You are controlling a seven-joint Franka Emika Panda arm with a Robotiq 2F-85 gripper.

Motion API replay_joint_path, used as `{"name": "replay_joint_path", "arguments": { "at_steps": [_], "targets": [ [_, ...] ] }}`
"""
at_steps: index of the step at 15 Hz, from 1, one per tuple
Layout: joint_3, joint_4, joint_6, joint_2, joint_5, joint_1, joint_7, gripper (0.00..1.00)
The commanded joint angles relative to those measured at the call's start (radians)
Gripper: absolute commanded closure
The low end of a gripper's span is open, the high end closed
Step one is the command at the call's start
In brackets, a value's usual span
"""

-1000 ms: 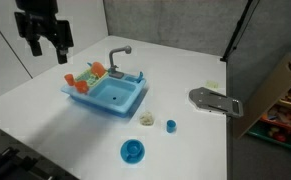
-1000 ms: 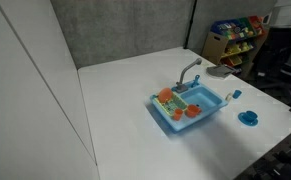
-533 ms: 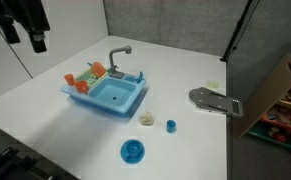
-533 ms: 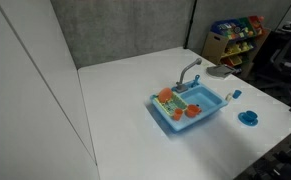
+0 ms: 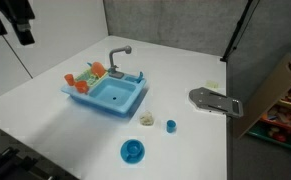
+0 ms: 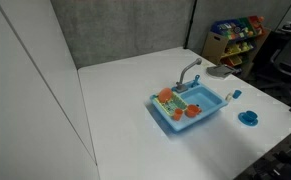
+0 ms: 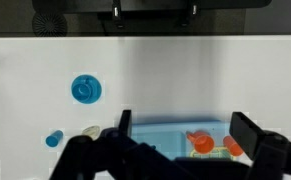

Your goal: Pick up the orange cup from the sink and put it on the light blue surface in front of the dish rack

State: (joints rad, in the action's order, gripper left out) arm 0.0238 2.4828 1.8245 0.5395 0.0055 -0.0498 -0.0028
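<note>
- Where the white bench (image 5: 45,110) carries the toy set, the sink (image 5: 125,108) stands near mid-frame in both exterior views, with its grey faucet (image 5: 118,55) rising at the rear edge
- orange cup (image 5: 82,86): resting on the light blue surface (image 5: 75,93), left of the sunken basin and outside it, just in front of the dish rack (image 5: 95,72); too small to tell whether it stands upright
- small orange piece (image 5: 69,77): at the far left corner of the sink unit, beside the rack, apart from the cup
- pincer (image 5: 10,22): high in the upper left corner of an exterior view, well apart from the sink, partly cut by the frame edge; in the wrist view its two dark fingers (image 7: 247,132) rise from the bottom edge, spread wide, nothing held between them
- round blue dish (image 5: 133,151): on the bench at lower centre, apart from the sink; upper left in the wrist view
- pale piece (image 5: 146,120) and small blue piece (image 5: 171,125): side by side on the bench, between dish and sink
- grey flat object (image 5: 215,101): on the bench at right, well apart from the sink
</note>
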Motion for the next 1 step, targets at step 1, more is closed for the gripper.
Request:
{"name": "replay_joint_path", "arguments": {
  "at_steps": [1],
  "targets": [
    [0.004,0.000,-0.002,0.001,-0.002,0.004,0.001,0.00]
  ]
}}
